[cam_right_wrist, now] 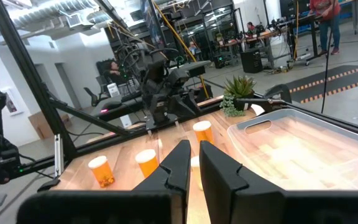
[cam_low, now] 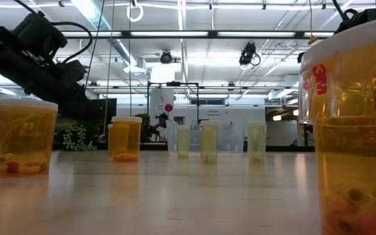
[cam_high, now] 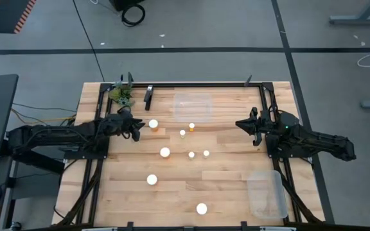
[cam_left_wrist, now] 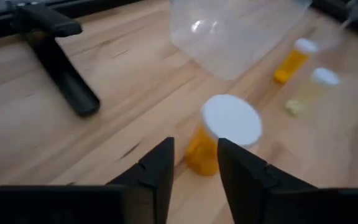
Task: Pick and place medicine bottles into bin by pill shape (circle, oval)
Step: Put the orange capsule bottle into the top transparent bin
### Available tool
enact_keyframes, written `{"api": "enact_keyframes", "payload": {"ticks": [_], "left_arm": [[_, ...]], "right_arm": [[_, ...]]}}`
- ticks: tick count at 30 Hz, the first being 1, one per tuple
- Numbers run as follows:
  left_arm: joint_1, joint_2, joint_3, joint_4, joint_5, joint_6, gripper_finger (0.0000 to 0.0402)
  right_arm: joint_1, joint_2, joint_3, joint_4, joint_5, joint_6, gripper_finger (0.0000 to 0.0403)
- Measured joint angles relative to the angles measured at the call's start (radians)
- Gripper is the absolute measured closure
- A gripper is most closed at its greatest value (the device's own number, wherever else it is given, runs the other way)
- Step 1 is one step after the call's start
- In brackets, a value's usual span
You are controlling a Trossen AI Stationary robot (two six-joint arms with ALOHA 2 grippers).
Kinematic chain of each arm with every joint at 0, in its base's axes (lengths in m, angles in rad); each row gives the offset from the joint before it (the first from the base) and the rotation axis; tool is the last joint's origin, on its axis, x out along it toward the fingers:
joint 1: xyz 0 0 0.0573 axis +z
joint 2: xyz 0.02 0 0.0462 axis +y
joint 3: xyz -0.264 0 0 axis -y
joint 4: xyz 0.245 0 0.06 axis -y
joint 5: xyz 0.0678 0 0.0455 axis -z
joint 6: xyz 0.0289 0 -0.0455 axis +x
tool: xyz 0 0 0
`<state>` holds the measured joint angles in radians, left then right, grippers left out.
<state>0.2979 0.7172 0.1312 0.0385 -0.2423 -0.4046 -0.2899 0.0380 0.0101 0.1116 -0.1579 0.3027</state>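
Note:
Several small orange pill bottles with white caps stand upright on the wooden table (cam_high: 230, 186). My left gripper (cam_high: 136, 130) is open, low over the table's far left part. Its fingertips (cam_left_wrist: 166, 158) stand just short of one wide bottle (cam_high: 153, 124), whose cap (cam_left_wrist: 232, 119) shows right ahead in the left wrist view. Two more bottles (cam_high: 191, 127) (cam_high: 182, 133) stand to its right. My right gripper (cam_high: 244, 124) hovers at the far right with its fingers almost together, empty (cam_right_wrist: 194, 152).
A clear bin (cam_high: 193, 106) sits at the far middle and another (cam_high: 266, 192) at the near right corner. A green leafy clump (cam_high: 122, 95) and a black clamp (cam_high: 148, 96) are at the far left. More bottles (cam_high: 165, 153) (cam_high: 151, 179) (cam_high: 202, 208) stand mid-table and nearer.

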Motion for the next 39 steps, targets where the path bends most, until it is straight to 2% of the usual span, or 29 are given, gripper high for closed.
{"api": "enact_keyframes", "payload": {"ticks": [10, 15, 22, 31, 39], "left_arm": [[0.026, 0.208, 0.230, -0.300, 0.025, 0.080, 0.0171], [0.026, 0.320, 0.333, -0.417, 0.037, 0.116, 0.0144], [0.026, 0.485, 0.472, -0.535, 0.126, 0.188, 0.0127], [0.026, 0.656, 0.621, -0.619, 0.133, 0.293, 0.0116], [0.026, 0.748, 0.680, -0.614, 0.135, 0.375, 0.0102]], "right_arm": [[0.000, 0.000, 0.000, 0.000, 0.000, 0.000, 0.0362], [0.000, 0.000, 0.000, 0.000, 0.000, 0.000, 0.0362], [0.000, 0.000, 0.000, 0.000, 0.000, 0.000, 0.0362], [0.000, 0.000, 0.000, -0.001, 0.000, 0.000, 0.0362], [0.000, 0.000, 0.000, -0.003, 0.000, 0.000, 0.0362]]}}
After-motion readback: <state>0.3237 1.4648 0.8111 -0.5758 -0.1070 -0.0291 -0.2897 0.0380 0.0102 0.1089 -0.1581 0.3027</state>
